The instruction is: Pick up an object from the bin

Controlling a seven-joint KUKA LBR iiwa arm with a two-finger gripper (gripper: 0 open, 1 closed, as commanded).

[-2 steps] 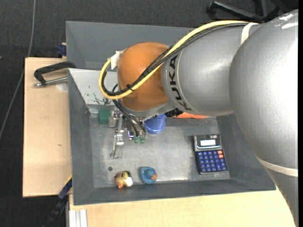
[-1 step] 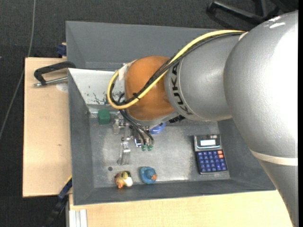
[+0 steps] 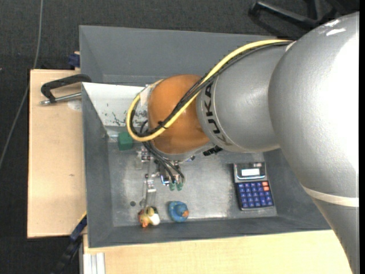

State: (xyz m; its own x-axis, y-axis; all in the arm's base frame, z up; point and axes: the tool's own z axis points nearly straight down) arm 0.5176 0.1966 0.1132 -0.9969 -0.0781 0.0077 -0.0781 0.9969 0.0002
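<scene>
My gripper (image 3: 153, 181) hangs below the orange wrist cover over the left middle of the bin floor. Just under it, by the front wall, lies a small yellow and white toy duck (image 3: 149, 217). A blue rounded toy (image 3: 178, 211) sits right of the duck. A green block (image 3: 125, 141) rests against the left rear of the floor, up and left of the gripper. I see nothing held in the gripper.
A calculator (image 3: 254, 186) with blue keys and a grey display lies at the right side of the bin floor. The big grey arm and its orange cover hide the rear middle and right of the bin.
</scene>
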